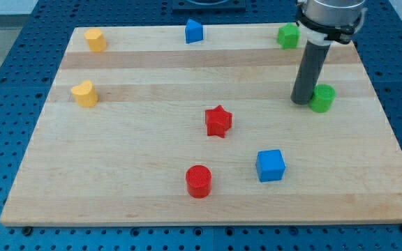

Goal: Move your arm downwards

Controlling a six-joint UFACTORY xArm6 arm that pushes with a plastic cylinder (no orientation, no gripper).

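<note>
My tip (a bare rod, no claw to spread or pinch) sits at three o'clock on the board, touching the green cylinder; the downward move looks barely begun.

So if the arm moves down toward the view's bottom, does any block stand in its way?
No visible block does. My tip sits just left of the green cylinder; the blue cube lies lower and slightly left of a straight path.
</note>
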